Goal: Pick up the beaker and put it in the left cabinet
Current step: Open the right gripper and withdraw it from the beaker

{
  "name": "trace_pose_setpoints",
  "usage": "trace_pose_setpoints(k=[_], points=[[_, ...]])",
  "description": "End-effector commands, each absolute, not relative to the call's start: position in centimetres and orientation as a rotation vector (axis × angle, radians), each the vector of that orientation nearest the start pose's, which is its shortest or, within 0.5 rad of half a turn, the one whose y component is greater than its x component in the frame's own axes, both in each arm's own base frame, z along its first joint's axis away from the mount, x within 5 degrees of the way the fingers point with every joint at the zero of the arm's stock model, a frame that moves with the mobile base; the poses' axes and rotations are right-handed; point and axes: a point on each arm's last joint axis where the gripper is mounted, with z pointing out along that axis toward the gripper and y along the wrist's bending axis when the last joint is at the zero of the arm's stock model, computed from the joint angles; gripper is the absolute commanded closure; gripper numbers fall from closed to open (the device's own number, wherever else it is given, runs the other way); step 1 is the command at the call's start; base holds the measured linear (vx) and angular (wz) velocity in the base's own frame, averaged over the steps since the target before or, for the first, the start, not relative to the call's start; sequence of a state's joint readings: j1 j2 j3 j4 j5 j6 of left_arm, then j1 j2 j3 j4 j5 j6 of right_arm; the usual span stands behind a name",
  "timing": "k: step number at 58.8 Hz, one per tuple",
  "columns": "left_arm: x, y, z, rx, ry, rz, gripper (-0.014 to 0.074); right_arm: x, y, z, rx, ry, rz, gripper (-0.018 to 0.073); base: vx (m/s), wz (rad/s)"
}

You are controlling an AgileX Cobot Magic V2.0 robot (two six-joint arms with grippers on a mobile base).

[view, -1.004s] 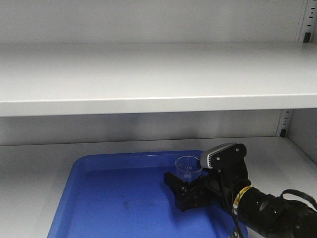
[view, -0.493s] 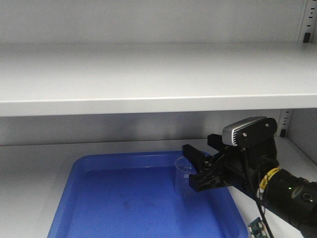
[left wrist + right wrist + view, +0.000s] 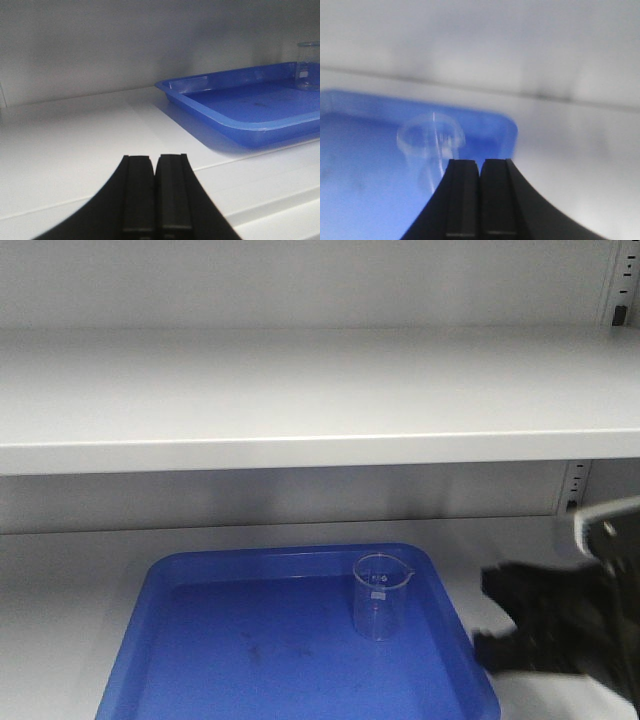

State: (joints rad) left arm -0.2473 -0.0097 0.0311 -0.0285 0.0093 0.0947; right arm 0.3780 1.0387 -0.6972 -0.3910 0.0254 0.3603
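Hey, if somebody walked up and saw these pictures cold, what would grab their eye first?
First the bright blue plastic tray lying on the lower shelf of the light grey metal cabinet. Next, the small clear glass beaker standing upright alone in the tray's far right corner. Then the blurred black right gripper, just off the tray's right edge and apart from the beaker; its wrist view shows its jaws closed on nothing.

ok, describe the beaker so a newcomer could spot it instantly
Find the light grey cabinet and look at its lower shelf, where a blue tray lies. The beaker stands upright in the tray's far right corner: a small clear glass cylinder with a pour spout, and the only object on the tray.
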Motion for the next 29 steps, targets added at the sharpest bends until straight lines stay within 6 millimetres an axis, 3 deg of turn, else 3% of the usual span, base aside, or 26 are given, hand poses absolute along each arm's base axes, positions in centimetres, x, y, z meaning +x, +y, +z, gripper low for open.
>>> trace_pose_setpoints(k=[1, 14, 29], points=[[5.4, -1.4, 20.6, 0.217, 1.412, -0.161, 0.0596, 18.9, 7.5, 32.5, -0.358, 1.725, 0.261, 0.0566, 0.0, 0.0], [5.4, -1.4, 20.6, 0.217, 1.412, -0.161, 0.0596, 14.3, 5.7, 31.2, -0.345, 1.667, 0.261, 0.0566, 0.0, 0.0], [5.4, -1.4, 20.6, 0.217, 1.412, -0.161, 0.0596, 12.1, 4.7, 30.8, -0.335, 1.618, 0.258, 0.0566, 0.0, 0.0]])
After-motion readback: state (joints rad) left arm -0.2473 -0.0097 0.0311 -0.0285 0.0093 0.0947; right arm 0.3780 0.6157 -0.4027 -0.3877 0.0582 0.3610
